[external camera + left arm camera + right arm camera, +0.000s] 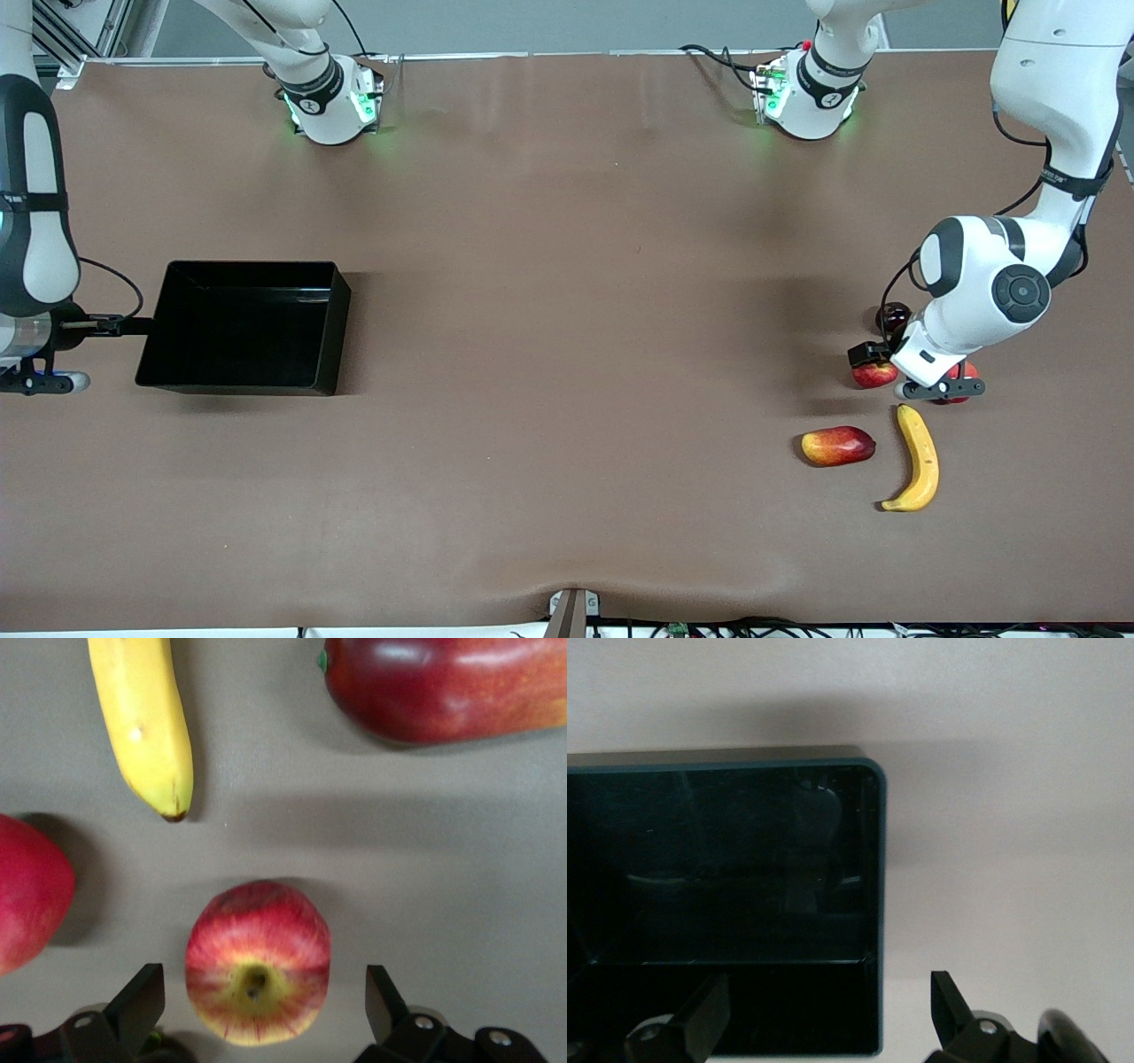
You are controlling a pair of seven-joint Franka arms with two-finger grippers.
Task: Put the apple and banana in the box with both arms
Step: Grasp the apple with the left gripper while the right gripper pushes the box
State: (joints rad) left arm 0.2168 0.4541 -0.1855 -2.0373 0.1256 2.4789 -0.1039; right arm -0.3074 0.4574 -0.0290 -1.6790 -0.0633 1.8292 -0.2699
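Observation:
The apple point(875, 376), small and red with yellow streaks, lies on the table at the left arm's end. My left gripper point(888, 361) is low over it and open. In the left wrist view the apple point(257, 961) sits between the two spread fingers point(139, 999), which do not touch it. The banana point(918, 457) lies nearer the front camera than the apple and also shows in the left wrist view point(142, 718). The black box point(330, 328) stands at the right arm's end. My right gripper point(104, 326) is open at the box's end wall point(873, 904), with a corner of the box between its fingers.
An oval red-yellow mango-like fruit point(837, 445) lies beside the banana. A plain red round fruit point(964, 372) sits beside the apple, partly hidden by the left arm. A dark round fruit point(892, 315) lies farther from the front camera than the apple.

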